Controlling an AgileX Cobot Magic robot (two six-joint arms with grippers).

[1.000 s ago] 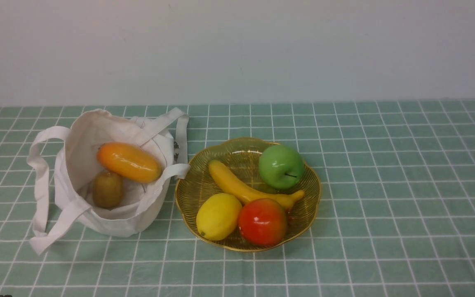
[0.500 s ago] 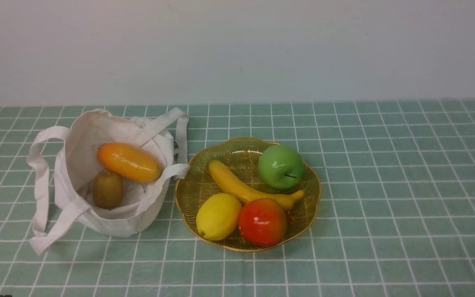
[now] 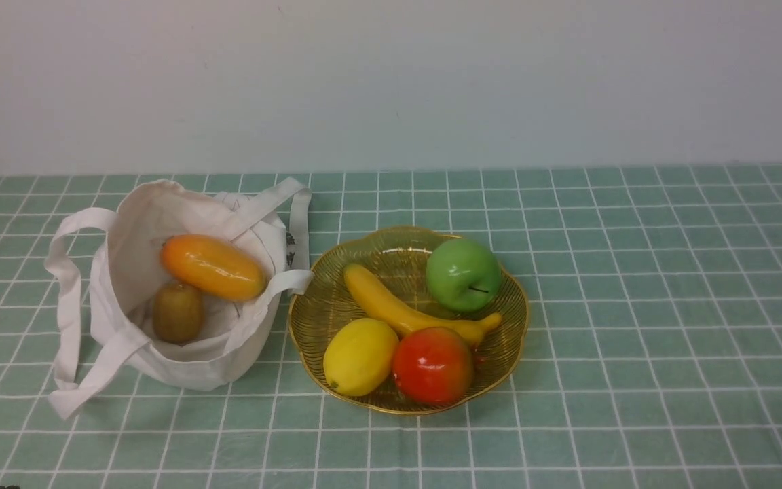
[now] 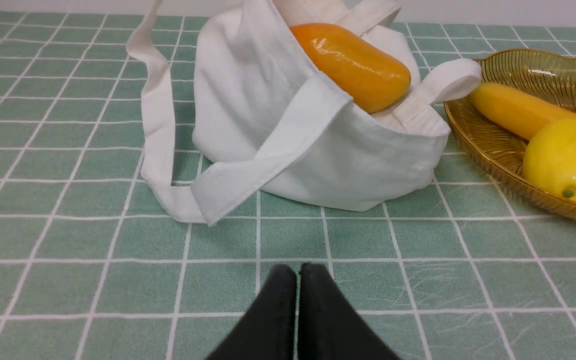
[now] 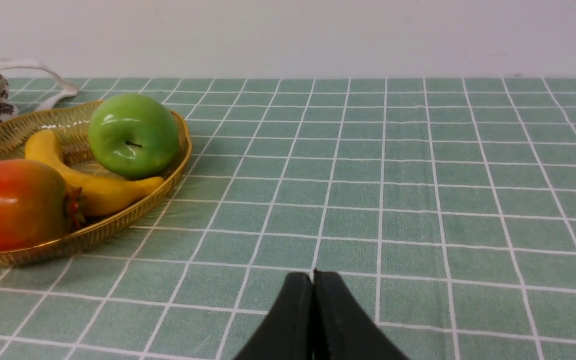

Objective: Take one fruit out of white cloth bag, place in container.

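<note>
Because the red fruit (image 3: 433,365) already sits in the basket (image 3: 514,353), lower centre of the front frame, I judge the job done; reaching again could spill the bag (image 3: 187,372), left of frame, by snagging its loose straps. My left hand (image 4: 298,272) and right hand (image 5: 313,277) are closed on nothing. I can read no writing.

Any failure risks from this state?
If another fruit is still to come out of the white cloth bag:
1. The strap across the bag's opening could snag the left gripper, which is shut.
2. The orange oval fruit lies against the kiwi, so a grab might disturb both.
3. The golden basket already holds four fruits; an added one may roll off the pile.
</note>
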